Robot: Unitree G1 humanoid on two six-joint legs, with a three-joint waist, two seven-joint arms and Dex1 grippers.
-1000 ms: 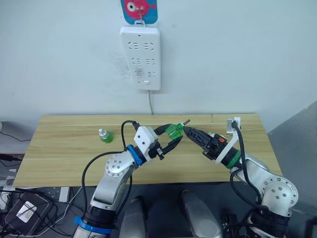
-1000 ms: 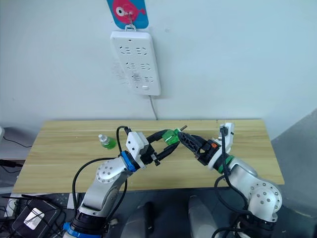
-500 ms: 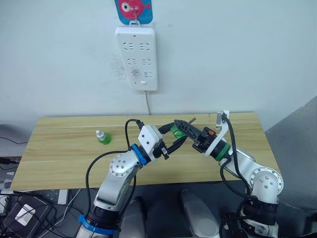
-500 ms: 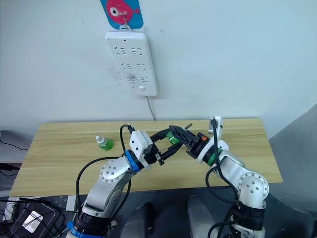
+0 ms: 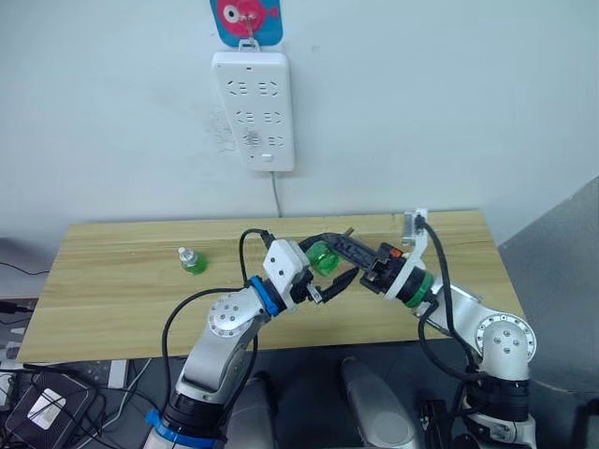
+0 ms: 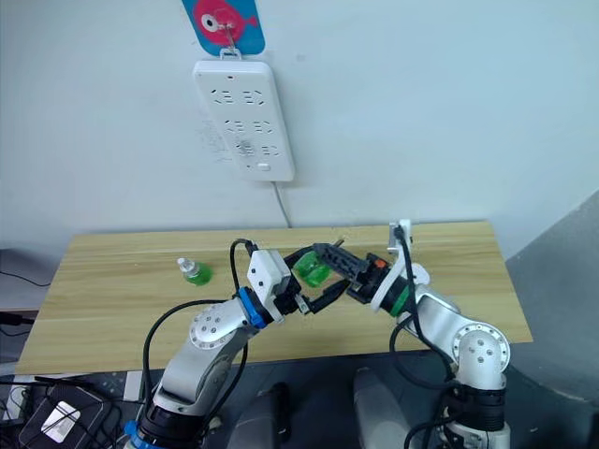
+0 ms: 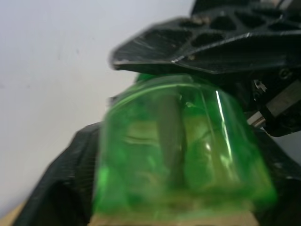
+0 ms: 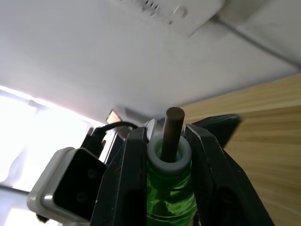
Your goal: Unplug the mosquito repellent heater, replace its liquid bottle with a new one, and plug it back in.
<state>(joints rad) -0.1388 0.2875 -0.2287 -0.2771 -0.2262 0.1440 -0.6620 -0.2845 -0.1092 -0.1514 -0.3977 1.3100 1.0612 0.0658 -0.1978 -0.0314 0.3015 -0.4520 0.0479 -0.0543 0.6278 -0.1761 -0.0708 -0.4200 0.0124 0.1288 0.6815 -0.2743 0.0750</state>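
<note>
Moved closer together since a second ago, the robot's two hands now meet over the middle of the table point(image 5: 112, 281), and the green liquid bottle point(image 5: 323, 258) sits deeper between them, its round base turned toward the left arm. The camera has also shifted, so the wall power strip point(image 5: 252, 109) sits a little differently in view.

The right hand point(image 5: 334, 249) is closed on the bottle's neck: its wrist view shows both black fingers point(image 8: 128, 179) pressed against the grey collar, with the dark wick point(image 8: 171, 127) standing up between them. The left hand point(image 5: 329, 268) is partly open around the bottle's base, one finger arching above the green body and the other below; whether its pads actually touch the plastic cannot be told from these views, though its wrist camera looks straight into the green base with a black finger of the right hand point(image 7: 207, 44) just beyond.

A second, smaller green bottle point(image 5: 191, 260) stands upright on the table, well to the left of the held bottle and apart from both arms. Above the table, the power strip hangs on the wall below a blue and pink hook, its sockets bare and its cable dropping behind the table's far edge.

No white heater body can be made out at either hand or on the strip; its whereabouts cannot be told. Judging by the bare strip and the bottle held free by its neck, the unplugging is done and the exchange of bottles is under way, with a handover between the hands likely.
</note>
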